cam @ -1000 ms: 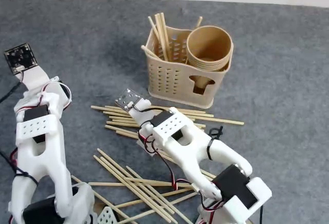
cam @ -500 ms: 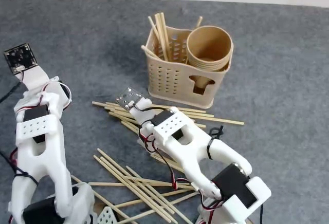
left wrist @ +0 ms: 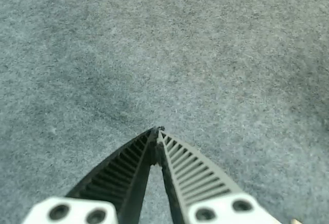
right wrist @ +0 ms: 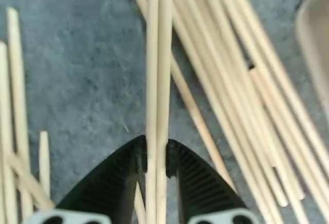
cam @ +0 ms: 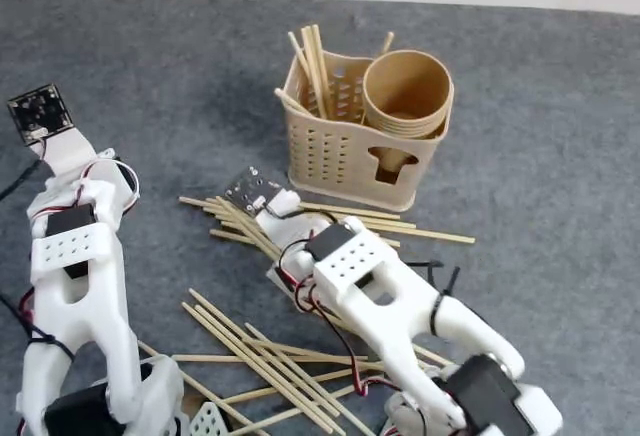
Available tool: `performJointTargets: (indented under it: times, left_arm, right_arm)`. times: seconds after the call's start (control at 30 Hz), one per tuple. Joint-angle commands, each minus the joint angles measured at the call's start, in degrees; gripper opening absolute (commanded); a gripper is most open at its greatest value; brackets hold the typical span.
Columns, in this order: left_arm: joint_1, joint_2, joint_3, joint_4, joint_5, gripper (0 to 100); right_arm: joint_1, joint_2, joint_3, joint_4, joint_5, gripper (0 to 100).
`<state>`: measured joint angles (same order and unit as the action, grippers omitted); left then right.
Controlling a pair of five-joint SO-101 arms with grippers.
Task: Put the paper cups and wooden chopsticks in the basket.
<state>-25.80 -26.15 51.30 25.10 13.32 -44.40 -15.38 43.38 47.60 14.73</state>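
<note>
A cream perforated basket (cam: 345, 156) stands at the back of the grey mat, holding stacked paper cups (cam: 405, 91) and several upright chopsticks (cam: 312, 68). More wooden chopsticks (cam: 330, 218) lie scattered in front of it and nearer the front edge (cam: 265, 366). My right gripper (right wrist: 156, 154) is shut on a pair of chopsticks (right wrist: 158, 80), lifted at an angle over the pile; in the high view this pair (cam: 245, 228) slants under the right arm (cam: 350, 266). My left gripper (left wrist: 156, 131) is shut with nothing in it, over bare mat at the left.
The left arm (cam: 75, 276) stands along the left side. The basket's corner (right wrist: 314, 39) lies close beyond the held chopsticks. Open grey mat extends to the right of the basket and at the far left.
The right gripper has closed on a pair of chopsticks and lifted them, swinging them to a slant. The right arm shifted slightly forward and right. The left arm stayed still.
</note>
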Motion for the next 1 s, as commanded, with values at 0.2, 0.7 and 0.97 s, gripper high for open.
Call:
performJointTargets:
  times: [0.2,0.7,0.97]
  left_arm:
    - [-0.48,-1.54,-0.22,-1.05,0.18,1]
    - [-0.40,-1.54,-0.22,-1.05,0.18,1]
    - [-0.40,-1.54,-0.22,-1.05,0.18,1]
  right_arm:
    - [-0.48,-18.95,1.71,3.30,0.26,0.9]
    - [-0.13,-42.51,-0.31,-1.89,-5.98,0.9]
    - [2.51,-44.35,-0.75,-19.91,-4.13,0.9]
